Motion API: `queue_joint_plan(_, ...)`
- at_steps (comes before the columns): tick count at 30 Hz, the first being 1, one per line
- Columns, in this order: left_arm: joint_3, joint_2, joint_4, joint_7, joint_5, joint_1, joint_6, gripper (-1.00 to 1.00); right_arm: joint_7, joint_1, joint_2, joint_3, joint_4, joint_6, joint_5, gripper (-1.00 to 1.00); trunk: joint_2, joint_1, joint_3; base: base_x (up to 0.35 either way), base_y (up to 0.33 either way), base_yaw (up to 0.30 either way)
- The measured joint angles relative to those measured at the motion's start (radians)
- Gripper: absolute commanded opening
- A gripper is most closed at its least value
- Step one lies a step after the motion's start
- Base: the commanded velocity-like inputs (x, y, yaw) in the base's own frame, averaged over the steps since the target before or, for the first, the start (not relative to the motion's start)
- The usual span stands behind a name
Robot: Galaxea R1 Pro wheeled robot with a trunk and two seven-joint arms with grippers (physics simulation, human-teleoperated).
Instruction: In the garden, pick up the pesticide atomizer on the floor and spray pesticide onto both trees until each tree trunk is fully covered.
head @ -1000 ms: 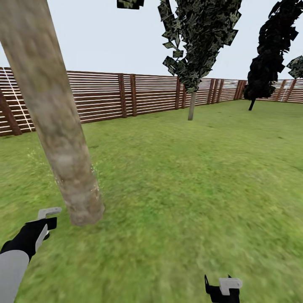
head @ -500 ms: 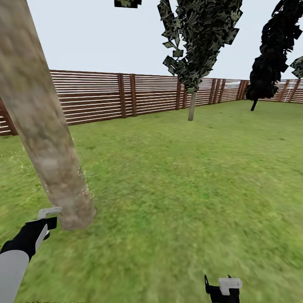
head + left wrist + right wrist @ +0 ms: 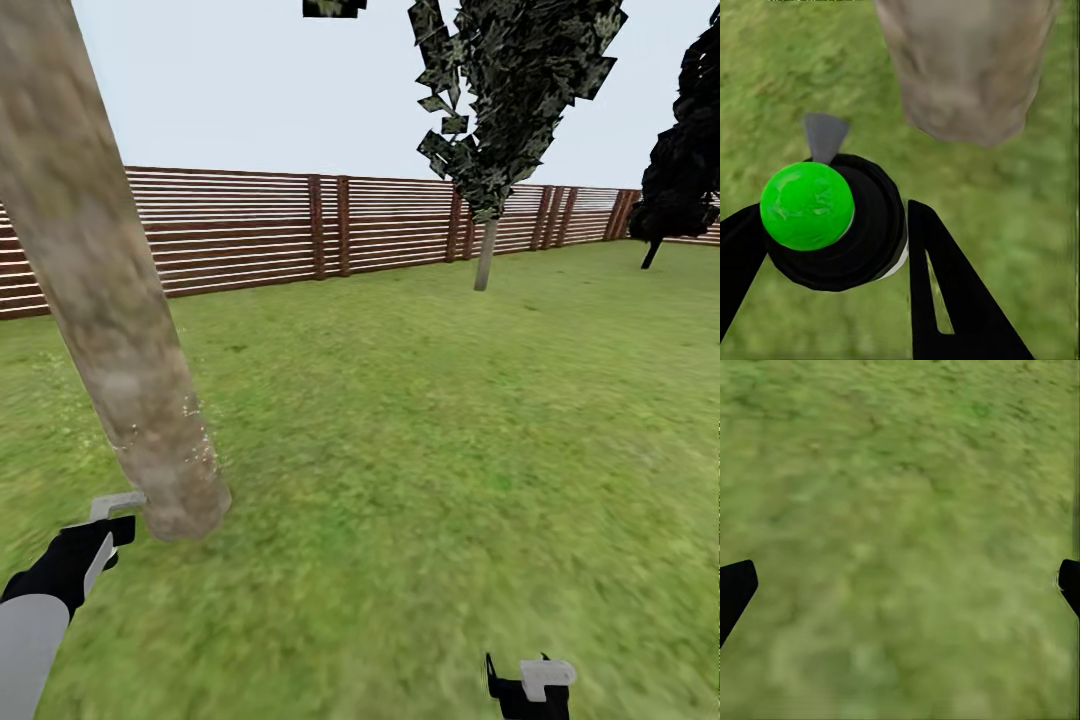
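One sprayer [image 3: 832,221], a black bottle with a bright green cap and a grey nozzle, sat clamped between the two black fingers [image 3: 956,292] of the left hand [image 3: 108,522], low at the near left of the scene. Its nozzle pointed toward the foot of the near tree trunk [image 3: 105,290], a thick mottled grey-brown column just beside the hand, leaning up out of the lawn [image 3: 420,440] to the top left. A few pale specks showed on the bark near its base. Farther off, right of centre, a second tree [image 3: 510,90] with a thin pale trunk stood before the brown slatted fence [image 3: 250,225], and a black-leaved tree [image 3: 685,160] rose at the far right. The right hand [image 3: 528,685] hung at the near right over bare grass, its fingers [image 3: 735,589] spread wide and holding nothing.
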Motion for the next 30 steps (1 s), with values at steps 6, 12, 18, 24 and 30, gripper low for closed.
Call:
queue_joint_plan(6, 0.000, 0.000, 0.000, 0.000, 0.000, 0.000, 0.000, -1.00, 0.000, 0.000, 0.000, 0.001, 0.000, 0.000, 0.001, 1.00, 0.000, 0.000, 0.000, 0.099, -0.267, 0.159)
queue_joint_plan(12, 0.000, 0.000, 0.000, 0.000, 0.000, 0.000, -0.001, -1.00, 0.000, 0.000, 0.000, 0.001, 0.000, 0.000, 0.002, 1.00, 0.000, 0.000, 0.000, 0.083, -0.267, 0.276)
queue_joint_plan(18, 0.002, -0.030, 0.001, -0.008, 0.015, 0.000, -0.012, -1.00, 0.000, 0.000, 0.000, 0.000, 0.000, 0.000, 0.000, 1.00, 0.000, 0.000, 0.000, 0.005, -0.139, 0.173)
queue_joint_plan(24, -0.001, -0.138, -0.020, 0.001, 0.001, -0.013, -0.015, -1.00, 0.000, 0.000, 0.000, 0.000, 0.000, 0.000, 0.000, 1.00, 0.000, 0.000, 0.000, 0.000, -0.001, 0.002)
queue_joint_plan(30, 0.000, -0.070, -0.057, 0.009, 0.004, -0.012, -0.014, -1.00, -0.002, 0.000, 0.000, 0.000, 0.000, 0.000, 0.000, 1.00, 0.000, 0.000, 0.000, 0.000, 0.000, 0.076)
